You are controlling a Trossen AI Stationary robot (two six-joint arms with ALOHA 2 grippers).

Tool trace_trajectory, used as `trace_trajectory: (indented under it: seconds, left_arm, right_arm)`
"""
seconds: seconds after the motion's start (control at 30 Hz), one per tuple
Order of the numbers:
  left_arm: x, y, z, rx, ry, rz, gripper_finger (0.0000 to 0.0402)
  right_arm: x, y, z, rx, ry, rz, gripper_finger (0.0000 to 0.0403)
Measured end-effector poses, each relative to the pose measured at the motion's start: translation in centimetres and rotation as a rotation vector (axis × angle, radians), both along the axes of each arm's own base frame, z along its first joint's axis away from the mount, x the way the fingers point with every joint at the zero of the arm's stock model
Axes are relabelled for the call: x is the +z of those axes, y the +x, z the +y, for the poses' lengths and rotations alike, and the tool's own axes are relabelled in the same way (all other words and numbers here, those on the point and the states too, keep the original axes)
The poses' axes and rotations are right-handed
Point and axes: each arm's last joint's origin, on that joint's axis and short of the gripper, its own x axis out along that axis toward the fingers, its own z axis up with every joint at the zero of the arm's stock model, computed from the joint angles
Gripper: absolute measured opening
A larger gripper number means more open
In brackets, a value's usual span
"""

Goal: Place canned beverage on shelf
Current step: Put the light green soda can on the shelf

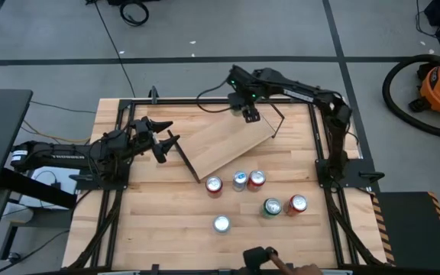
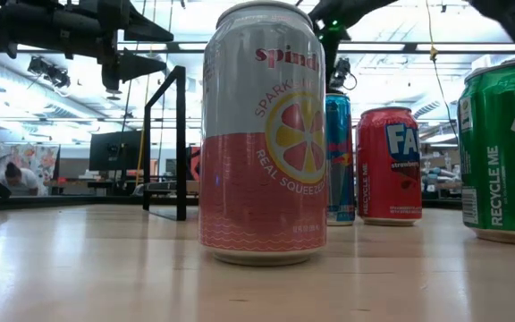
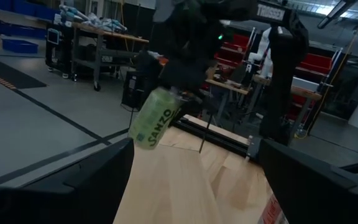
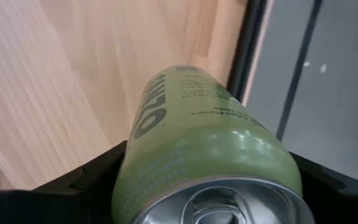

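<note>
The shelf (image 1: 228, 143) is a light-wood board with black rod frames at its short ends, lying askew on the table's far half. My right gripper (image 1: 249, 114) hangs over its far end, shut on a pale green can (image 3: 157, 118) that also fills the right wrist view (image 4: 204, 155). My left gripper (image 1: 173, 134) stands open and level at the shelf's left end; the board (image 3: 185, 186) shows between its fingers, and I see it touch nothing. My right gripper pinches the green can's side wall (image 4: 135, 168) between its two fingers (image 4: 98, 171), close to the lid end. The fingers come from above, slanting down, and run roughly along the can. The can is tilted, lid end up, and hangs clear above the shelf board.
Several other cans stand on the table's near half: three in a row (image 1: 240, 181), two at the right (image 1: 272, 206), one alone (image 1: 221, 224). In the low view a pink-and-white can (image 2: 262, 134) stands closest. A black frame (image 1: 327, 153) rims the table. A person's hand (image 1: 304, 269) shows at the near edge.
</note>
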Motion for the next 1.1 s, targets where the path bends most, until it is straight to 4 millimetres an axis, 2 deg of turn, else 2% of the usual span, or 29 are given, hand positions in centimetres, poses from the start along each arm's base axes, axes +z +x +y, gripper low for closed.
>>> trace_trajectory:
  seconds: [0.37, 0.6, 1.1]
  left_arm:
    - [-0.3, 0.0, 0.0, -0.003, -0.012, 0.026, 0.0357]
    - [-0.3, 0.0, -0.1, -0.006, -0.021, 0.024, 0.0357]
    - [-0.4, 0.0, -0.1, -0.009, -0.026, 0.026, 0.0357]
  right_arm:
    - [-2.0, -1.0, -2.3, -0.068, 0.063, 0.098, 0.0328]
    - [-2.3, -1.6, -2.3, -0.103, 0.151, 0.106, 0.0328]
    - [-3.7, -1.7, -2.2, -0.154, 0.140, 0.130, 0.0351]
